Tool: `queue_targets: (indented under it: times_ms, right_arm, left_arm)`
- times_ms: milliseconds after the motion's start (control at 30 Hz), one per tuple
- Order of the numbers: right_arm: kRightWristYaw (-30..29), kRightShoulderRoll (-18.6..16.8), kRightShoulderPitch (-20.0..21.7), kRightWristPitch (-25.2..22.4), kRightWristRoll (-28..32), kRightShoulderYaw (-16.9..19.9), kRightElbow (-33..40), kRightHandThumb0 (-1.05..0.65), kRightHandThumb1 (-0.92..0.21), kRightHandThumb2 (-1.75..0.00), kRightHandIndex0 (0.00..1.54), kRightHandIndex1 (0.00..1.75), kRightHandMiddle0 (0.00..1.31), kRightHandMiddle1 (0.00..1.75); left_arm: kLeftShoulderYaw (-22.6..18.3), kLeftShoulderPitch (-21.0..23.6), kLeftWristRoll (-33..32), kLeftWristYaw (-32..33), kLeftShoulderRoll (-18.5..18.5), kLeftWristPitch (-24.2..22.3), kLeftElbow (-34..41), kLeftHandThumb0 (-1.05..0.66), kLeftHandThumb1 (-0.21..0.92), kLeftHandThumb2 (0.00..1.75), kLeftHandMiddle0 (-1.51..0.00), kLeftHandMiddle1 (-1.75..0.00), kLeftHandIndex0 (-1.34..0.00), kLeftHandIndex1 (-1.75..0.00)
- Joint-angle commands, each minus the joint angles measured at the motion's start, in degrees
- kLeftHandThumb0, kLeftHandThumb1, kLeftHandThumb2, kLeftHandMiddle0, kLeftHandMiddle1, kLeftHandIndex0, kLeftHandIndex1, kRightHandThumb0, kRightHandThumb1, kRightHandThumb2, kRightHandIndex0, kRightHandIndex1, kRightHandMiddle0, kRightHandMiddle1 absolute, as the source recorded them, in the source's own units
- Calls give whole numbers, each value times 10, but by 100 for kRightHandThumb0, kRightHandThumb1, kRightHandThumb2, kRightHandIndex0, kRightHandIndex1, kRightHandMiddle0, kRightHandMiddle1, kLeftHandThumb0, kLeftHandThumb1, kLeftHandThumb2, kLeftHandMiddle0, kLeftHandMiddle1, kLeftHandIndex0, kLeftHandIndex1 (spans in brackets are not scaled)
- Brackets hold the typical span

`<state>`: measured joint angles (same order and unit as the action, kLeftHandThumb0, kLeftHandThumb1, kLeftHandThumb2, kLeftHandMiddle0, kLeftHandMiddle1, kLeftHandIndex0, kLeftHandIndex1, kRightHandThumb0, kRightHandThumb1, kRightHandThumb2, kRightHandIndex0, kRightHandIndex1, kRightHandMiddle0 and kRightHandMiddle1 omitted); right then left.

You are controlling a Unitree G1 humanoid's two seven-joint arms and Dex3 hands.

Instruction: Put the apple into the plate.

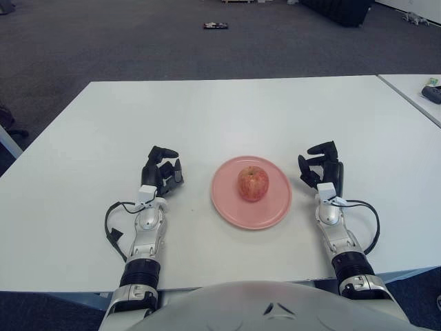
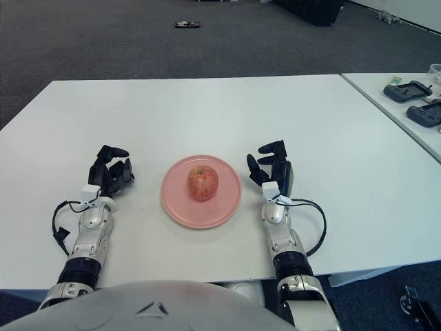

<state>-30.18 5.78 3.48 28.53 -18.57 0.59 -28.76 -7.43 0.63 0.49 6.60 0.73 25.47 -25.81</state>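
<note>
The apple (image 1: pixel 253 183) sits on the pink plate (image 1: pixel 227 205) — task done. Right hand (image 1: pixel 322 169) just beside the plate, left hand (image 1: pixel 161 171) well apart — both loosely curled, empty.

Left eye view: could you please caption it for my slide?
Red apple sits on round pink plate, a loosely curled robot hand on each side.
</note>
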Motion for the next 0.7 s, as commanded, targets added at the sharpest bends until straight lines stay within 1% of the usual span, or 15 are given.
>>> queue_targets:
  times_ms: [0,467,667]
  right_arm:
    - [-5,-12,-29,4,7,2,-12,-37,-76,-74,65,122,29,175]
    - [-11,-23,-31,14,11,8,-13,-37,-76,-76,64,118,29,175]
    - [0,-23,-30,25,22,10,-20,-37,-76,-75,66,119,29,175]
  left_arm:
    - [1,-19,1,-3,3,-17,-25,-41,56,102,-94,-175,-43,-175]
    - [2,-17,-2,-10,6,-19,-24,-41,55,102,-93,-175,-43,-175]
    - [1,-18,-4,-14,6,-21,-21,-41,55,103,-94,-175,-43,-175]
